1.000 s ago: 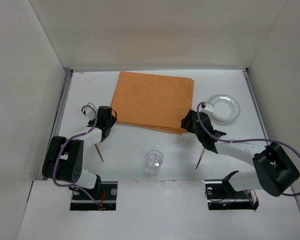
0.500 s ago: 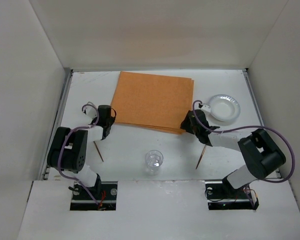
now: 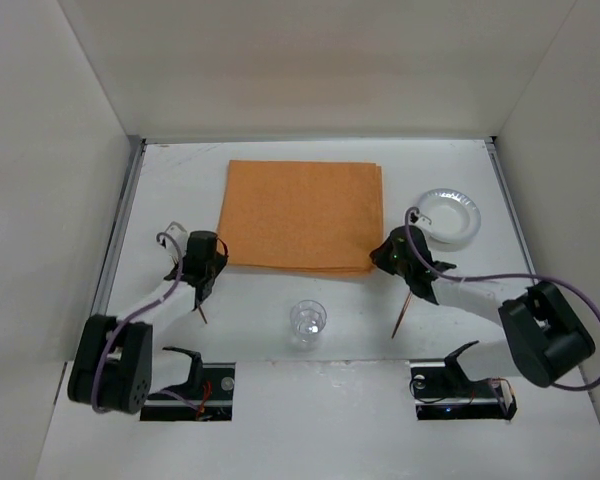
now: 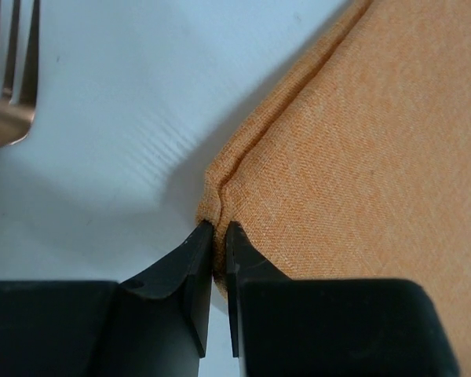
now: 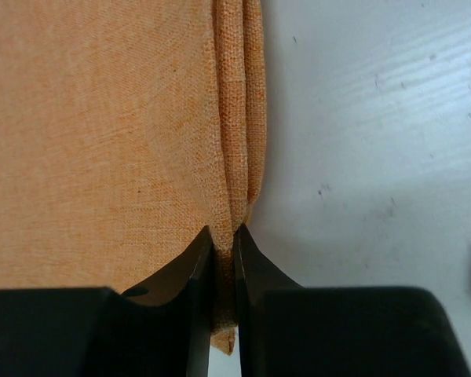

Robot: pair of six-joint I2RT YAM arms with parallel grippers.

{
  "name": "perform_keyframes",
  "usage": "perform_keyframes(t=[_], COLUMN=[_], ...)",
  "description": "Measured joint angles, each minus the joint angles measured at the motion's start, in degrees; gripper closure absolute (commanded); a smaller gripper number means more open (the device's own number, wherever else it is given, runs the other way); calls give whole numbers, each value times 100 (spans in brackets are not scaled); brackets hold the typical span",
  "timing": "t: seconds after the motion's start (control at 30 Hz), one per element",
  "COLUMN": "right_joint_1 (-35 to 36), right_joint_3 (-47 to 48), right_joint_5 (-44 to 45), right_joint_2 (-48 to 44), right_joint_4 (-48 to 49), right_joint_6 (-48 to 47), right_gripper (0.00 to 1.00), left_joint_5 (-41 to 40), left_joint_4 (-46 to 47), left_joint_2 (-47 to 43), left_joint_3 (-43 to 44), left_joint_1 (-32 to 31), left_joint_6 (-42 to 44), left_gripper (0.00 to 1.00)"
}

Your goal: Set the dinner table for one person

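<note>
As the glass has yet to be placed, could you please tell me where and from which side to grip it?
Grip the glass by its side wall at mid-height, probably coming level from the near side. It stands upright, mouth up, alone on the table, so the wall is free all round; a top-down pinch on the clear rim seems less secure.

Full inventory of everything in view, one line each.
table: 1, white, under everything
placemat: 1, orange, centre-far
plate: 1, white, right of placemat
glass: 1, clear, near centre
fork: 1, copper, near left
utensil: 1, brown, near right; type unclear
left tool: 1, black, shut on placemat's near-left corner
right tool: 1, black, shut on placemat's near-right corner
</note>
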Motion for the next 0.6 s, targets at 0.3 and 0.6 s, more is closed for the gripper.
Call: perform_keyframes(t=[0.3,0.6], right_joint_1=[76,74], right_joint_3=[-815,-835], right_joint_5=[-153,-160], right_joint_2=[-1637,-2406], right_joint_4=[-651,-1344], right_joint_6=[367,461], right_gripper=[86,80], left_joint_5=[74,-138], left_joint_4=[-1276,-2378], left_joint_2=[-1895,-2868], left_joint_3=[-461,-688], left_joint_1=[-339,-831], left_joint_6=[-179,-612], left_gripper=[95,91])
